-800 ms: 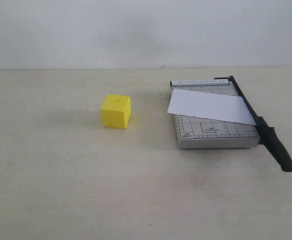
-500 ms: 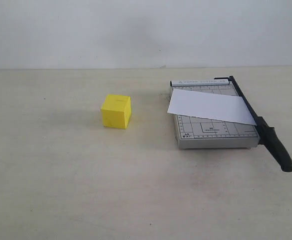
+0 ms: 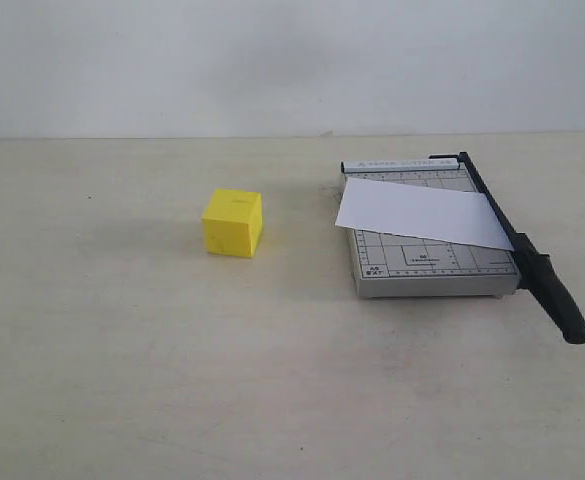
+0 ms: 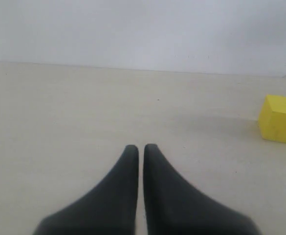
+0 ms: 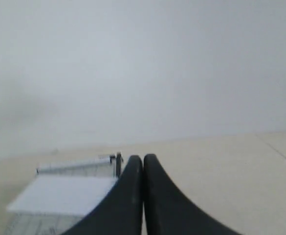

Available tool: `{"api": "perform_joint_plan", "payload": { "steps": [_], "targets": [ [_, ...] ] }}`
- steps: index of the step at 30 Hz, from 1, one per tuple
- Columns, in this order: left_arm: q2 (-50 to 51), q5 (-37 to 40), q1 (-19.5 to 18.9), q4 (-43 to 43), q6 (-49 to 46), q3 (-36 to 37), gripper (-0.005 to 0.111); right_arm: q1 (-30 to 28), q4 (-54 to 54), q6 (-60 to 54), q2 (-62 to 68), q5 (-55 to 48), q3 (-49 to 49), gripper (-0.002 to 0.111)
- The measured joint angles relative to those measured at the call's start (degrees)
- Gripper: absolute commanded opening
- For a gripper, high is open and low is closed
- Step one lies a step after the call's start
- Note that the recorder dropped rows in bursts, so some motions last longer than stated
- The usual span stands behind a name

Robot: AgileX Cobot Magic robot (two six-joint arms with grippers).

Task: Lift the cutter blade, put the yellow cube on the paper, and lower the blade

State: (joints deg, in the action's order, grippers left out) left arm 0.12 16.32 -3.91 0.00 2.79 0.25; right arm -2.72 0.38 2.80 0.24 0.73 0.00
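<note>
The yellow cube (image 3: pixel 233 223) stands on the table to the left of the grey cutter base (image 3: pixel 427 262). The white paper (image 3: pixel 422 212) lies slanted across that base. The cutter blade (image 3: pixel 522 250) lies flat along the base's right edge, its thick black handle (image 3: pixel 559 299) sticking out toward the front. Neither arm shows in the exterior view. My left gripper (image 4: pixel 141 148) is shut and empty, with the yellow cube (image 4: pixel 279 119) far off to one side. My right gripper (image 5: pixel 143 157) is shut and empty, with the paper (image 5: pixel 59 194) and the cutter beyond it.
A pale wall (image 3: pixel 292 60) rises behind the beige table (image 3: pixel 172 380).
</note>
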Motion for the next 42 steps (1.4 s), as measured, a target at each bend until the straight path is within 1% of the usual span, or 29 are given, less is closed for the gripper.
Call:
{"api": "perform_joint_plan", "payload": {
  "steps": [2,5,10,11,12,13,14,15,16,17,18,19,21,23,24,25,26,27,28,29,34,37,42],
  "targets": [
    [0.0,0.0,0.0,0.0,0.0,0.0,0.004,0.0,1.25,1.53,0.0,4.9,0.0,0.0],
    [0.0,0.0,0.0,0.0,0.0,0.0,0.004,0.0,3.31,6.81,0.0,8.38,0.0,0.0],
    [0.0,0.0,0.0,0.0,0.0,0.0,0.004,0.0,5.0,20.84,0.0,3.67,0.0,0.0],
    [0.0,0.0,0.0,0.0,0.0,0.0,0.004,0.0,5.0,21.1,0.0,5.08,0.0,0.0],
    [0.0,0.0,0.0,0.0,0.0,0.0,0.004,0.0,5.09,20.21,0.34,13.12,-0.18,0.0],
    [0.0,0.0,0.0,0.0,0.0,0.0,0.004,0.0,5.09,19.06,1.26,16.66,-1.35,0.0],
    [0.0,0.0,0.0,0.0,0.0,0.0,0.004,0.0,5.54,14.22,5.12,18.04,-5.4,0.0],
    [0.0,0.0,0.0,0.0,0.0,0.0,0.004,0.0,5.64,8.72,10.36,15.82,-9.41,0.0],
    [0.0,0.0,0.0,0.0,0.0,0.0,0.004,0.0,5.75,-0.64,20.92,9.86,-16.04,0.0],
    [0.0,0.0,0.0,0.0,0.0,0.0,0.004,0.0,5.75,-5.96,29.43,3.06,-20.91,0.0],
    [0.0,0.0,0.0,0.0,0.0,0.0,0.004,0.0,5.75,-8.64,37.71,-2.98,-24.56,0.0],
    [0.0,0.0,0.0,0.0,0.0,0.0,0.004,0.0,5.75,-10.14,46.25,-11.27,-29.62,0.0],
    [0.0,0.0,0.0,0.0,0.0,0.0,0.004,0.0,5.75,-11.09,58.02,-26.11,-38.16,0.0],
    [0.0,0.0,0.0,0.0,0.0,0.0,0.004,0.0,6.44,-11.09,63.75,-35.36,-43.27,0.001],
    [0.0,0.0,0.0,0.0,0.0,0.0,0.004,0.0,8.73,-11.82,69.63,-41.58,-46.94,0.008],
    [0.0,0.0,0.0,0.0,0.0,0.0,0.004,0.0,10.91,-13.38,72.65,-43.77,-48.53,0.014],
    [0.0,0.0,0.0,0.0,0.0,0.0,0.004,0.0,12.37,-14.73,74.27,-44.61,-49.09,0.023],
    [0.0,0.0,0.0,0.0,0.0,0.0,0.004,0.0,13.81,-16.04,75.73,-45.32,-49.59,0.041],
    [0.0,0.0,0.0,0.0,0.0,0.0,0.004,0.0,15.9,-18.16,77.95,-46.21,-49.87,0.05],
    [0.0,0.0,0.0,0.0,0.0,0.0,0.004,0.0,16.48,-18.79,78.98,-46.5,-50.0,0.061],
    [0.0,0.0,0.0,0.0,0.0,0.0,0.004,0.0,18.28,-19.76,82.76,-43.18,-50.12,0.062],
    [0.0,0.0,0.0,0.0,0.0,0.0,0.004,0.0,19.34,-20.36,87.74,-40.27,-50.12,0.062],
    [0.0,0.0,0.0,0.0,0.0,0.0,0.004,0.0,18.32,-19.86,93.12,-39.77,-50.2,0.061]
  ]
}}
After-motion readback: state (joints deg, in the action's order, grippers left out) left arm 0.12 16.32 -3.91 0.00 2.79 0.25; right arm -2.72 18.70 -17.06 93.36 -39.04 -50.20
